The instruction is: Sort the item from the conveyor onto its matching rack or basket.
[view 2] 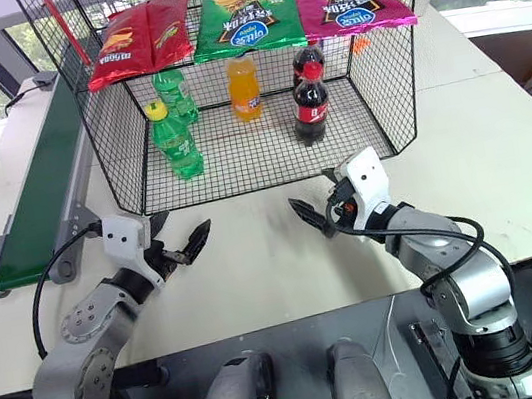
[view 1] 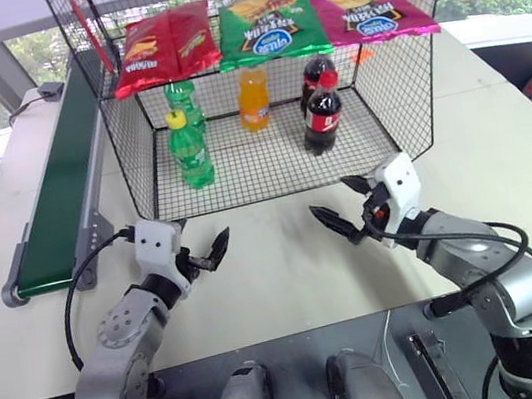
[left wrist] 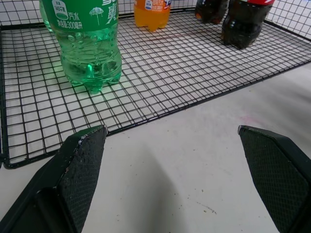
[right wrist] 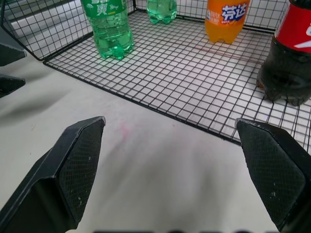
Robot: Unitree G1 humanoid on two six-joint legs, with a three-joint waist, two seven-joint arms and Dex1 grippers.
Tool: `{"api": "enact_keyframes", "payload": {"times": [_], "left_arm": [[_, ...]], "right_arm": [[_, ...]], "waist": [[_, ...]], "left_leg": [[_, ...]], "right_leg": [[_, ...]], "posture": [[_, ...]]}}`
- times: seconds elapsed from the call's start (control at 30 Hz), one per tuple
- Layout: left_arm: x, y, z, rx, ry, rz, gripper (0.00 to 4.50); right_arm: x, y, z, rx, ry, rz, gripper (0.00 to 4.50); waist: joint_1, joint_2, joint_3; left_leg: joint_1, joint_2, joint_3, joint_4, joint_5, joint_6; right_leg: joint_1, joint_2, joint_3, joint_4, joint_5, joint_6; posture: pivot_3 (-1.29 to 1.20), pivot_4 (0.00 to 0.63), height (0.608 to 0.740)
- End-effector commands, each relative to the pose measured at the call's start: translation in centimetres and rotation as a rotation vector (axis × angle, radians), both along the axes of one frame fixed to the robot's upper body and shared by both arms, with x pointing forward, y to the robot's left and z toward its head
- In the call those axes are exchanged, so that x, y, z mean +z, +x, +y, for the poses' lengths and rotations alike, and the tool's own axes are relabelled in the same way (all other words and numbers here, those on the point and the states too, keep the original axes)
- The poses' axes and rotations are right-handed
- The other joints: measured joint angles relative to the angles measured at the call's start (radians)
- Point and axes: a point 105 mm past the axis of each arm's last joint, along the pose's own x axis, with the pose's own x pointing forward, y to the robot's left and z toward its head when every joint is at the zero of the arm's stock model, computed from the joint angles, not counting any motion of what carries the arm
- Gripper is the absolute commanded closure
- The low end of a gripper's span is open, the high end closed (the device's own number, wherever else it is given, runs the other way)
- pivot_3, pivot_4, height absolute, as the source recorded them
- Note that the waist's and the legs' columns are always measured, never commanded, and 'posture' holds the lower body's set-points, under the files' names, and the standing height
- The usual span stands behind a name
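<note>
Both grippers hover low over the bare white tabletop (view 1: 288, 277), just in front of the open side of the black wire-mesh basket (view 1: 142, 153), and both stand with their fingers spread wide, holding nothing. Left gripper (view 1: 215, 248) reaches in from the table's near left, pointing toward the middle; right gripper (view 1: 344, 209) mirrors it from the near right, its tips aimed back at the other, with a clear gap of tabletop between the two.

Inside the basket, on its grid floor, an orange soda bottle (view 1: 252, 99) stands upright toward the back, about midway across. Its label carries blue marks in the right wrist view; its cap is hard to make out. Two green soda bottles stand at the basket's left side, the front one (view 1: 188, 150) with a yellow cap, the other (view 1: 185, 101) behind it. Two cola bottles with red caps stand at the right, one (view 1: 322, 111) in front of the other (view 1: 310, 76).

On the flat wire shelf over the basket lie three chip bags: red (view 1: 165, 45), green (view 1: 271, 24), pink (view 1: 373, 8).

Along the table's left edge runs the dark green conveyor (view 1: 61, 186) in its grey frame; nothing lies on the stretch of belt that shows
</note>
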Motion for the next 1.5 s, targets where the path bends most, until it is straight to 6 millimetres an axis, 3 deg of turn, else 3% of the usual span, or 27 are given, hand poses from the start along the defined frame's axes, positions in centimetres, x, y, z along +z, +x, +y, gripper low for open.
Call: {"api": "enact_keyframes", "payload": {"times": [0.03, 1.1, 1.33, 1.5], "left_arm": [[1.0, -0.3, -0.3, -0.02, 0.002, -0.044, 0.0], [0.8, -0.3, -0.4, -0.022, 0.005, -0.029, 0.0], [2.2, 0.2, 1.4, 0.085, -0.016, -0.062, 0.0], [4.6, 0.3, 3.2, 0.173, 0.005, -0.129, 0.0]], "right_arm": [[1.2, -0.2, 0.2, 0.011, 0.006, -0.044, 0.06], [0.6, -1.0, 0.4, 0.051, 0.006, -0.027, 0.06], [0.7, -2.3, 1.4, 0.206, -0.037, -0.029, 0.06], [1.9, -3.2, 2.3, 0.344, -0.048, -0.071, 0.06]], "waist": [[0.0, 0.0, 0.0], [0.0, 0.0, 0.0], [0.0, 0.0, 0.0], [0.0, -0.001, 0.0]], "left_leg": [[0.0, 0.0, 0.0, 0.0, 0.0, 0.0], [0.0, 0.0, 0.0, 0.0, 0.0, 0.0], [0.0, 0.0, 0.0, 0.0, 0.0, 0.0], [0.0, 0.0, 0.0, 0.0, 0.0, 0.0]], "right_leg": [[0.0, 0.0, 0.0, 0.0, 0.0, 0.0], [0.0, 0.0, 0.0, -0.001, 0.0, 0.0], [0.0, 0.0, 0.0, -0.001, 0.0, 0.0], [0.0, 0.0, 0.0, -0.001, 0.0, 0.0]], "posture": [[0.0, 0.15, 0.739], [0.0, 0.15, 0.739], [0.0, 0.15, 0.739], [0.0, 0.15, 0.739]]}}
